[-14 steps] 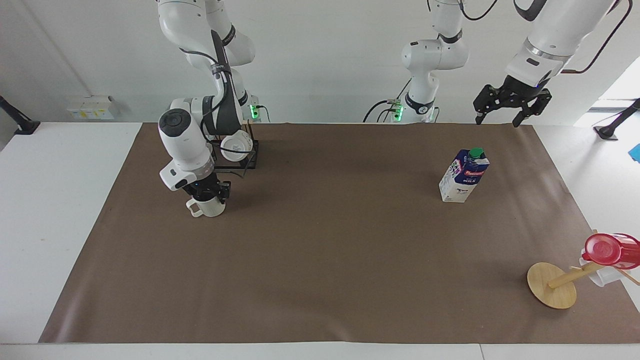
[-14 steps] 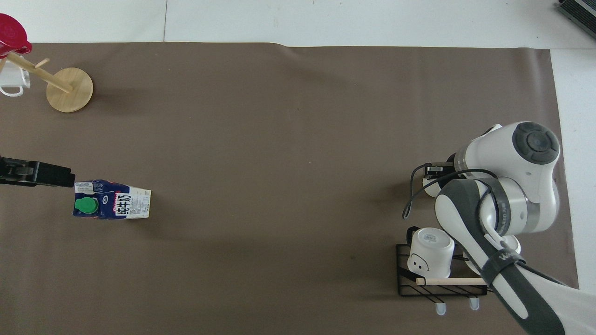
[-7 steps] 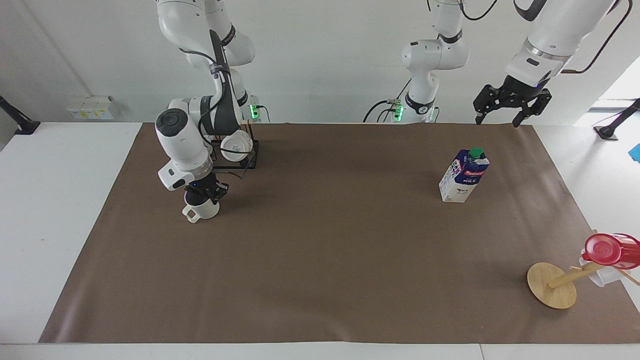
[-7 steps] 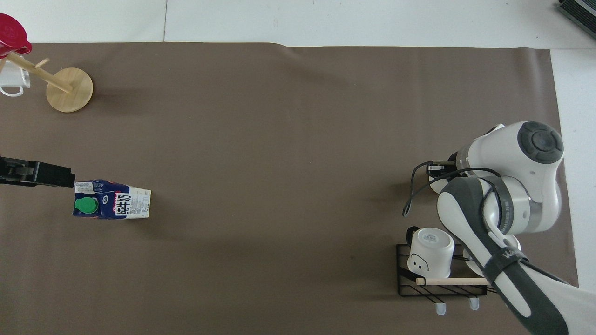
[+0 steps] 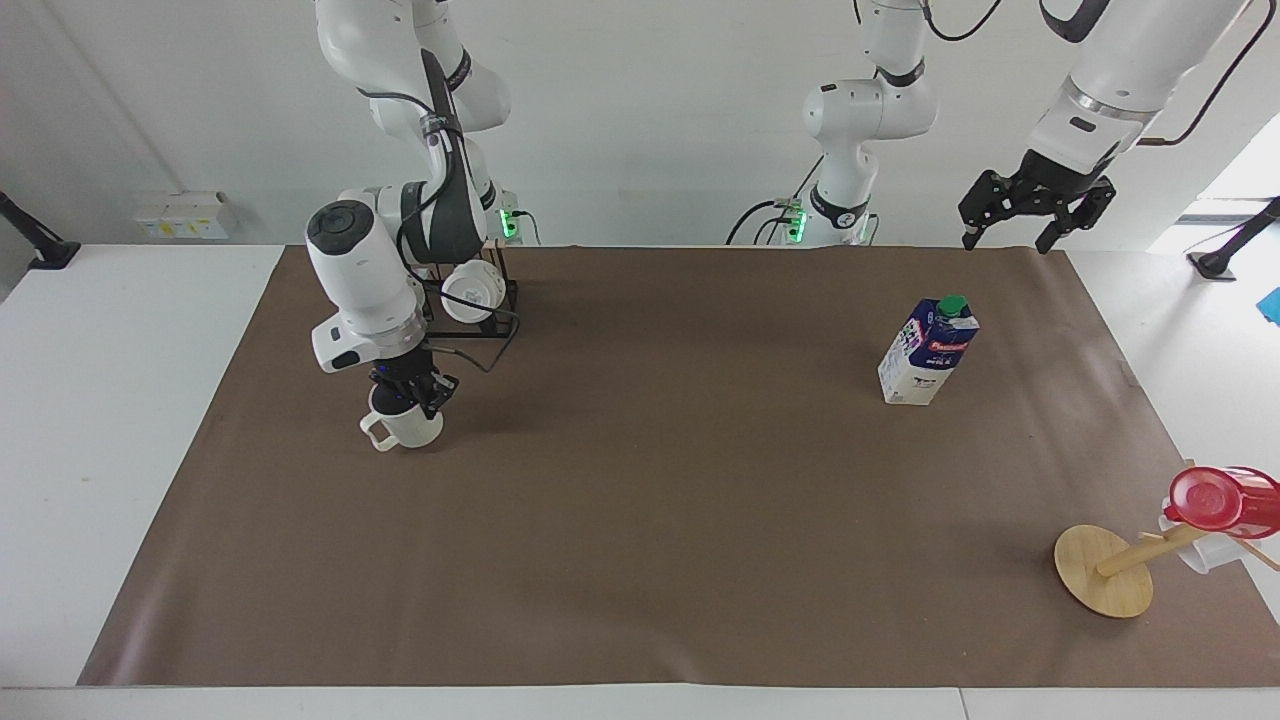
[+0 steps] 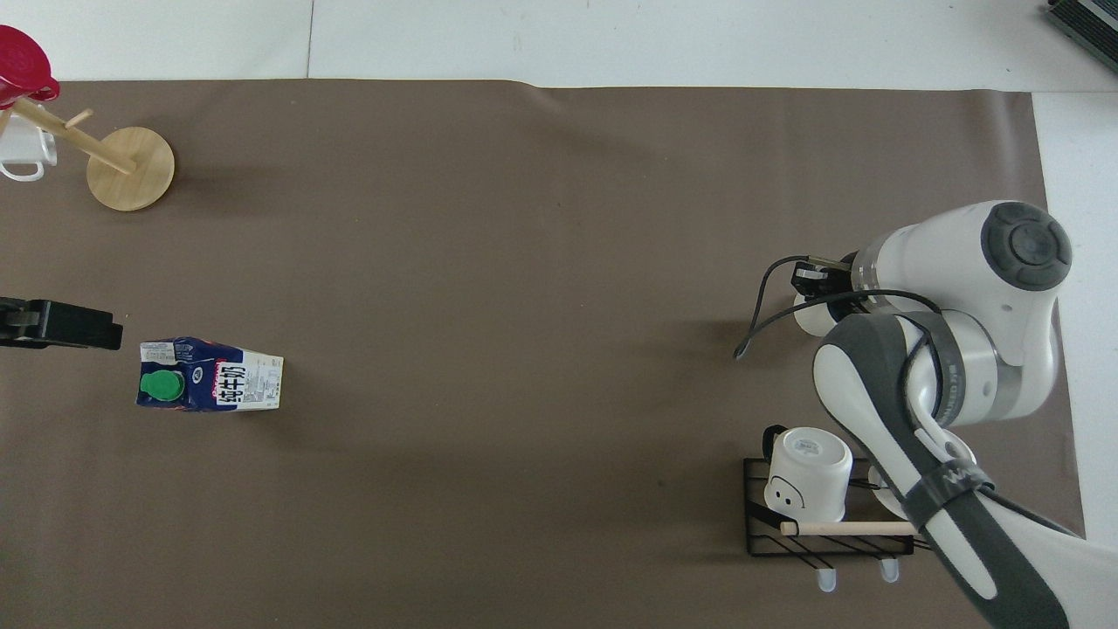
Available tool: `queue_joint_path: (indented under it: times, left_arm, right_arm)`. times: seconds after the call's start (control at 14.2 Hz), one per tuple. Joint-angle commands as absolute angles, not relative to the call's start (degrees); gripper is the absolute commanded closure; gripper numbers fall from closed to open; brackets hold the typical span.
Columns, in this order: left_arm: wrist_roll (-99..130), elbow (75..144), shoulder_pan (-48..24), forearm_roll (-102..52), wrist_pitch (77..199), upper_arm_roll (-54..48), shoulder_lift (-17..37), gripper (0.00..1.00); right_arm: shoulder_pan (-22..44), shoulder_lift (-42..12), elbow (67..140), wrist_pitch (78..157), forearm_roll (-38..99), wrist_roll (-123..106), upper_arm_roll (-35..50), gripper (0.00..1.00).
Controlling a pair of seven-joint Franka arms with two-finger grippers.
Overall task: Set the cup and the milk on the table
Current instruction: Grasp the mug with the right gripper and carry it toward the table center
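- right gripper [image 5: 408, 392] is down over the cup [image 5: 402, 428]; over the last second the cup has moved a little farther from the robots and toward the right arm's end, and its handle has turned slightly.
- the fingers reach into the cup's mouth; cannot tell whether they pinch the rim or have let go.
- cup base is on or just off the brown sheet [image 5: 640, 520], cannot tell which; cup upright, handle pointing toward the right arm's end. in the overhead view the cup [image 6: 817, 316] is mostly hidden under the wrist.
- left gripper [image 5: 1036, 208] has drifted slightly outward from a second ago; it now hangs with its fingers apart above the table's robot-side edge at the left arm's end, holding nothing.
- milk [image 5: 928, 352] unchanged: upright on the sheet, green cap on top, well apart from the cup. overhead view confirms it [image 6: 210, 388] stands clear of the left gripper [image 6: 96, 325].
- judgement: milk is placed; cannot tell whether the cup is still gripped or released. next step depends on that: carrying it on if gripped, withdrawing the gripper if released.
- surface: white table [image 5: 110, 400] with the sheet flat over most of it, no wrinkles near either item.
- room: wire rack [image 6: 825, 517] with a white mug [image 6: 808, 474] close to the right arm's base; wooden stand [image 5: 1105, 570] upright near the left arm's end, a red cup [image 5: 1220, 500] on its peg.
- plain white wall at the robots' end.
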State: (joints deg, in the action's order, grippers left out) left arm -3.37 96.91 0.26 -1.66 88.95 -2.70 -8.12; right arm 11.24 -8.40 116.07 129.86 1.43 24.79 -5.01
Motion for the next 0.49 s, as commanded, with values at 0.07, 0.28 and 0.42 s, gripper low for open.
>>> queue_joint_path:
  times: [0.07, 0.28, 0.42]
  left_arm:
    - [-3.3, 95.4, 0.6, -1.8, 87.5, -2.9, -8.1, 0.00]
    - [-3.5, 95.4, 0.6, -1.8, 87.5, -2.9, -8.1, 0.00]
    - [-3.5, 95.4, 0.6, -1.8, 87.7, -2.9, -8.1, 0.00]
  right_arm:
    - [15.9, -9.5, 113.0, 128.6, 2.3, 33.9, -4.9, 1.00]
    - [20.8, -10.1, 110.6, 125.2, 1.6, 40.1, -4.9, 1.00]
    - [24.0, -10.1, 110.1, 124.8, 1.3, 43.6, -4.9, 1.00]
